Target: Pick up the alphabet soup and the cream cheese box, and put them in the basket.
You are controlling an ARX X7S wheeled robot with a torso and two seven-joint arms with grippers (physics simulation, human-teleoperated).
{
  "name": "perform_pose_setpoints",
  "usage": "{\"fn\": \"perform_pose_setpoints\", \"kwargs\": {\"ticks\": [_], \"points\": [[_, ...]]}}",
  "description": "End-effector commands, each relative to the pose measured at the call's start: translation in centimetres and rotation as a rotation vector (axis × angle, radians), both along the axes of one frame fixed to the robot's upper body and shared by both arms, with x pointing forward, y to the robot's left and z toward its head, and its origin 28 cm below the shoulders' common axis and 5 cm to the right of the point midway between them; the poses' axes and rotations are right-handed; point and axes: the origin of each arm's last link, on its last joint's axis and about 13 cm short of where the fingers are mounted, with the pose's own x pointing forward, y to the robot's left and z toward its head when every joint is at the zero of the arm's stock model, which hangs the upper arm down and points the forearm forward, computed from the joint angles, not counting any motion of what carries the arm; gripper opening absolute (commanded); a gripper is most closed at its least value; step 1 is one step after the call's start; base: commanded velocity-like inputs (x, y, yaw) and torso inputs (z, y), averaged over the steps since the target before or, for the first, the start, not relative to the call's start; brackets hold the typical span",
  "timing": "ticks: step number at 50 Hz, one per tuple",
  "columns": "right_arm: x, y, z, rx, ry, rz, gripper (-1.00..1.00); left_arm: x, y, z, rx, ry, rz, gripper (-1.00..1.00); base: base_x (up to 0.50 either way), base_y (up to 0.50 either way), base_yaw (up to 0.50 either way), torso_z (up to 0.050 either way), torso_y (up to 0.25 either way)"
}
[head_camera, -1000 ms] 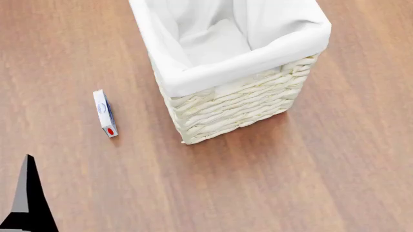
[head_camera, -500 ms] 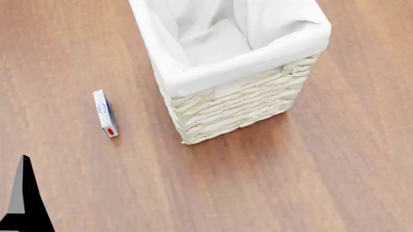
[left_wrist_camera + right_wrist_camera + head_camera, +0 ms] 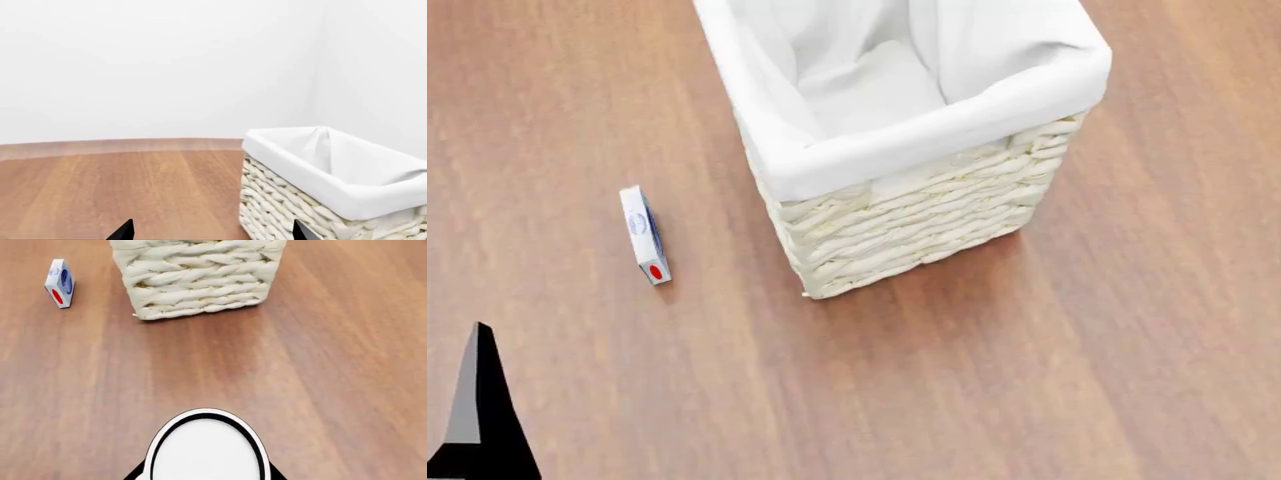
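The cream cheese box (image 3: 645, 234), a thin white carton with a blue logo and a red dot, stands on edge on the wood floor left of the basket (image 3: 921, 215). It also shows in the right wrist view (image 3: 59, 283), left of the basket (image 3: 197, 282). My right gripper (image 3: 207, 476) is shut on a round can end, white with a black rim (image 3: 207, 450); this is the alphabet soup, held low in front of the basket. My left gripper (image 3: 213, 233) is open and empty beside the basket (image 3: 320, 200). One of its fingers (image 3: 478, 410) shows at the head view's lower left.
The basket's white cloth lining (image 3: 868, 80) shows nothing inside where I can see. Wood floor (image 3: 988, 380) spreads all round. White walls (image 3: 160, 65) stand behind the floor's far edge in the left wrist view.
The left gripper's finger has shifted slightly left in the head view. The box and the basket have not moved.
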Motion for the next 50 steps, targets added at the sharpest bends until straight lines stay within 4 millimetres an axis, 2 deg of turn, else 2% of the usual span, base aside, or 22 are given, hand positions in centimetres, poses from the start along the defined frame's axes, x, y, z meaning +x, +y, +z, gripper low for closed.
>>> {"fn": "perform_pose_setpoints", "kwargs": {"ticks": [1, 6, 18, 24, 31, 35, 39, 41, 50], "points": [[-0.5, 0.1, 2.9, -0.053, -0.122, 0.016, -1.0, 0.0, -0.1, -0.1, -0.003, 0.002, -0.009, 1.0, 0.0, 0.0, 0.0, 0.0, 0.0], [-0.3, 0.2, 3.1, -0.019, -0.198, 0.031, -1.0, 0.1, -0.1, 0.0, -0.003, -0.002, -0.01, 1.0, 0.0, 0.0, 0.0, 0.0, 0.0], [1.5, 0.8, 6.8, -0.085, -0.643, 0.075, -1.0, 0.2, -0.1, 0.0, -0.003, 0.0, -0.013, 1.0, 0.0, 0.0, 0.0, 0.0, 0.0], [2.7, 1.2, 9.6, -0.113, -0.93, 0.08, -1.0, 0.3, -0.2, -0.1, -0.001, 0.003, -0.011, 1.0, 0.0, 0.0, 0.0, 0.0, 0.0], [3.8, 1.8, 12.8, -0.127, -1.12, 0.116, -1.0, 0.4, -0.2, -0.1, 0.002, 0.006, -0.014, 1.0, 0.0, 0.0, 0.0, 0.0, 0.0], [4.2, 2.0, 15.2, -0.143, -1.229, 0.14, -1.0, 0.5, -0.2, -0.1, 0.003, 0.004, -0.015, 1.0, 0.0, 0.0, 0.0, 0.0, 0.0], [4.1, 2.6, 18.1, -0.066, -1.279, 0.159, -1.0, 0.7, -0.4, -0.1, 0.007, 0.005, -0.025, 1.0, 0.0, 0.0, 0.0, 0.0, 0.0], [4.4, 2.7, 18.8, -0.081, -1.293, 0.159, -1.0, 0.7, -0.4, 0.0, 0.008, 0.003, -0.028, 1.0, 0.0, 0.0, 0.0, 0.0, 0.0], [8.5, 2.2, 23.4, 0.005, -1.176, 0.288, -1.0, 0.8, -0.5, 0.1, 0.01, 0.003, -0.036, 1.0, 0.0, 0.0, 0.0, 0.0, 0.0]]}}
